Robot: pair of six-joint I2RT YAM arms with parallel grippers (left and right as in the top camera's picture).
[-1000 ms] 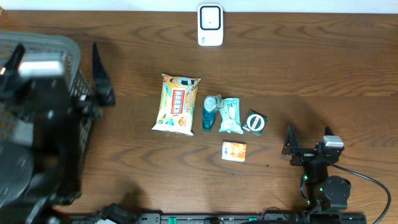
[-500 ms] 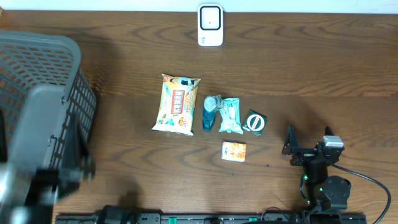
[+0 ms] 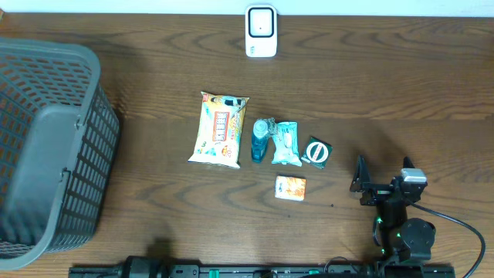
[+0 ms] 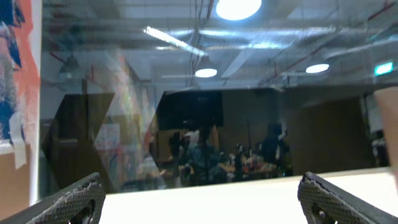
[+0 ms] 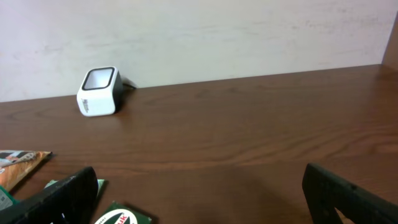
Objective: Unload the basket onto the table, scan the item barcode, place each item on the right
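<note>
The left gripper (image 4: 199, 200) and right gripper (image 3: 382, 176) are shown spread wide, nothing held. The packaged items (image 3: 220, 129) are laid mid-frame overhead; the scanner (image 3: 261, 31) is placed top centre.

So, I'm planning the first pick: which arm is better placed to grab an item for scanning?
Likely right. The right gripper, open, is close to the green packet and orange box, and its camera sees the scanner. The left gripper, open, is outside the overhead view and its camera shows no items.
</note>
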